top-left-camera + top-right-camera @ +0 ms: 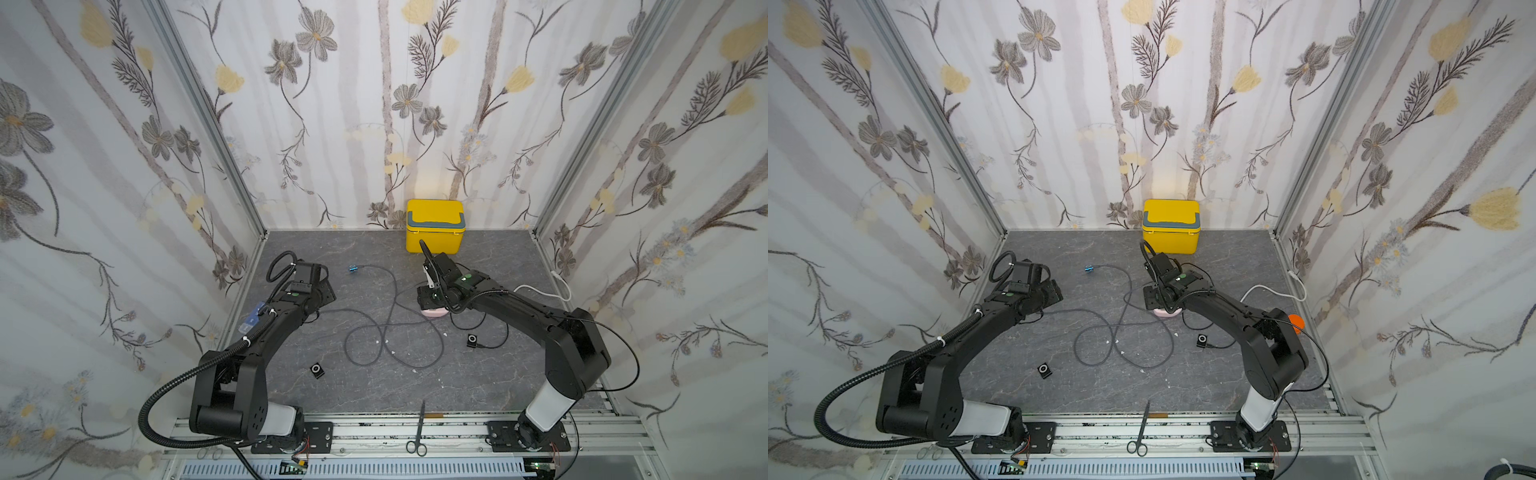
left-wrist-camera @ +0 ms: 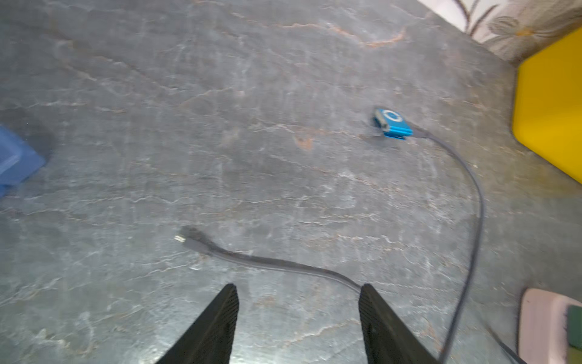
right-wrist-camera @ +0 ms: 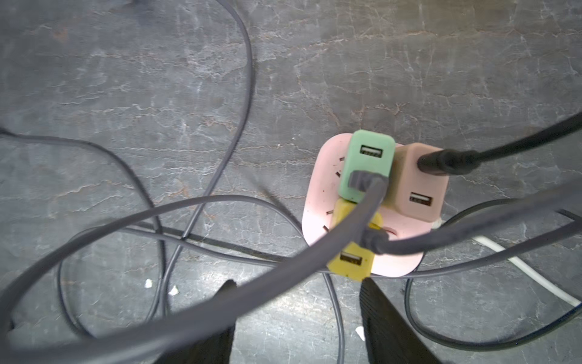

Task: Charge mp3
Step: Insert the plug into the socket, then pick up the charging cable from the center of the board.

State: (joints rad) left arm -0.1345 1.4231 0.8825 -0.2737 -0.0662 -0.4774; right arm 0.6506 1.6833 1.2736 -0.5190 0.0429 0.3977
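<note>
Your left gripper stands spread and empty, low over the table. Just ahead lies the free plug of a gray cable; farther, the blue mp3 lies with its cable already in. Your right gripper, also spread and empty, hangs above the pink power strip, where a gray plug seems seated in the green charger. I judge one black mp3 waits uncabled: next, pinch that free plug by its body.
</note>
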